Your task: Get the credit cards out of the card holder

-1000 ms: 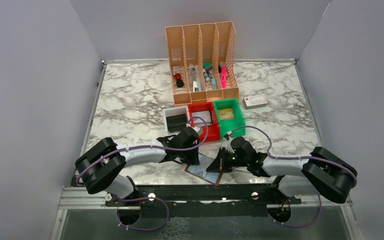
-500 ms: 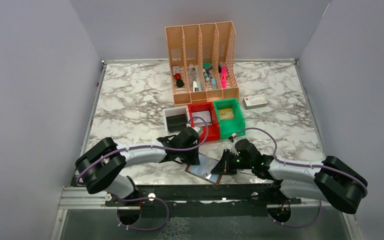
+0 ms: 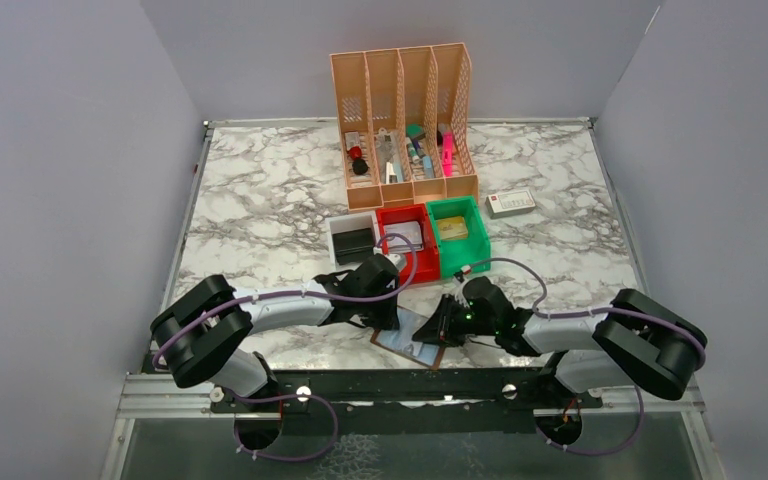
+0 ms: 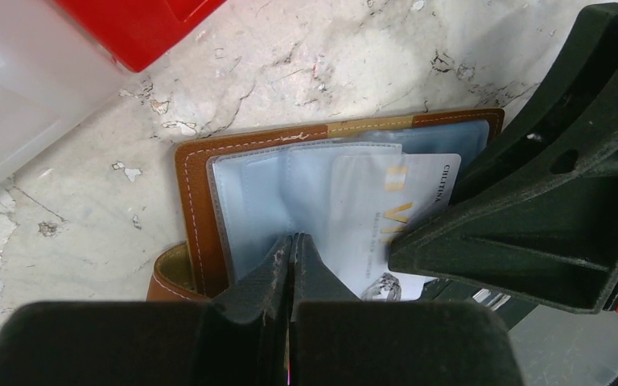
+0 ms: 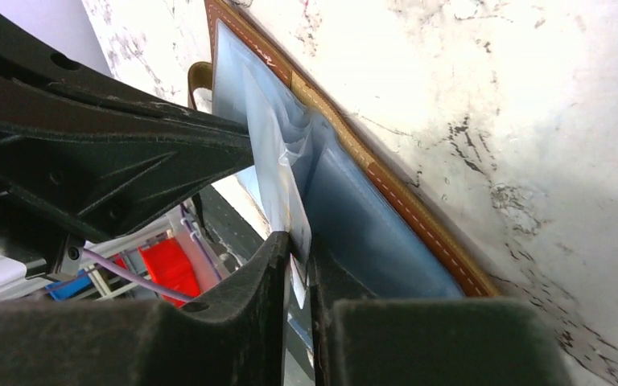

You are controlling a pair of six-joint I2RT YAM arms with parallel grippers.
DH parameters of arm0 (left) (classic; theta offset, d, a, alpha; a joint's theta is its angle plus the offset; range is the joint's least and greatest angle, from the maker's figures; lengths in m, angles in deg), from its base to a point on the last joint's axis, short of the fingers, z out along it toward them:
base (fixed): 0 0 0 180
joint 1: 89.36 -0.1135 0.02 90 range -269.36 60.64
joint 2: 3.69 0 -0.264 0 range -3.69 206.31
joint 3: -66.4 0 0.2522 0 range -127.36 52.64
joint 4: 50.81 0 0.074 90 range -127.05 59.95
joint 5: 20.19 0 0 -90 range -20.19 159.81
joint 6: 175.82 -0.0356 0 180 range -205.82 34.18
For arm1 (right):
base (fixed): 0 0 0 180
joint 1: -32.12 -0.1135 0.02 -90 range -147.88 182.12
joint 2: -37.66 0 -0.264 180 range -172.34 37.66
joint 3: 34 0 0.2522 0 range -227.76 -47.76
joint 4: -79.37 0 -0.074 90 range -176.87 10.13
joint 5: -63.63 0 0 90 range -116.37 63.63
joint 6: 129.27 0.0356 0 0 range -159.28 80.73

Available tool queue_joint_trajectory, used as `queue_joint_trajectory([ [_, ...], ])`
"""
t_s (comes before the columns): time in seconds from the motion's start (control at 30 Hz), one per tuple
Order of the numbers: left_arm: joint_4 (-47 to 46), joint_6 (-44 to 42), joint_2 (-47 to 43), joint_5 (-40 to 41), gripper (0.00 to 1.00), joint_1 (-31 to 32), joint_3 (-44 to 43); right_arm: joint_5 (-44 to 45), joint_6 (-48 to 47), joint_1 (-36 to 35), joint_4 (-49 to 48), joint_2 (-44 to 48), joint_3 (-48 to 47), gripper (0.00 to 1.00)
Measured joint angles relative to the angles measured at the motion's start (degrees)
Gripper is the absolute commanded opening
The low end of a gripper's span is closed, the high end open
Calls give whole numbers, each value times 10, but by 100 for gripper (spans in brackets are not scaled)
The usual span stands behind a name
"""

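The brown card holder lies open at the table's near edge, between both grippers. Its clear plastic sleeves show in the left wrist view above the stitched brown rim. A white credit card with gold lettering sticks partly out of a sleeve. My left gripper is shut, its tips pressed down on the sleeves. My right gripper stands open by a narrow gap at the holder's right side. The card's edge stands between its jaws.
White, red and green bins stand just behind the grippers. An orange file organiser is farther back, a white box with a red end at its right. The holder's near corner just reaches the table's front edge.
The right gripper drew back to the right, then returned to the holder, and its jaws have parted slightly. The left gripper and the holder have stayed put.
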Motion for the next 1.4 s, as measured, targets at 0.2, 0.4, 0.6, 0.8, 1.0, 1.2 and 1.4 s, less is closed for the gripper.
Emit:
queue_joint_trajectory([
  [0.2,-1,0,1,0,0,0,0,13,10,0,6,18,0,6],
  [0.4,-3,0,8,0,0,2,-7,39,-3,0,63,78,2,3],
  [0.6,-6,0,9,0,0,4,-7,74,-10,0,149,153,3,2],
  [0.8,-5,0,5,8,0,7,-7,140,-28,0,241,230,-15,1],
  [1.0,12,5,-15,30,4,8,1,189,-59,0,300,282,-45,1],
  [1.2,45,9,-45,64,7,8,5,203,-96,0,311,307,-57,1],
  [1.4,89,8,-104,116,16,8,5,201,-155,0,295,332,-58,1],
])
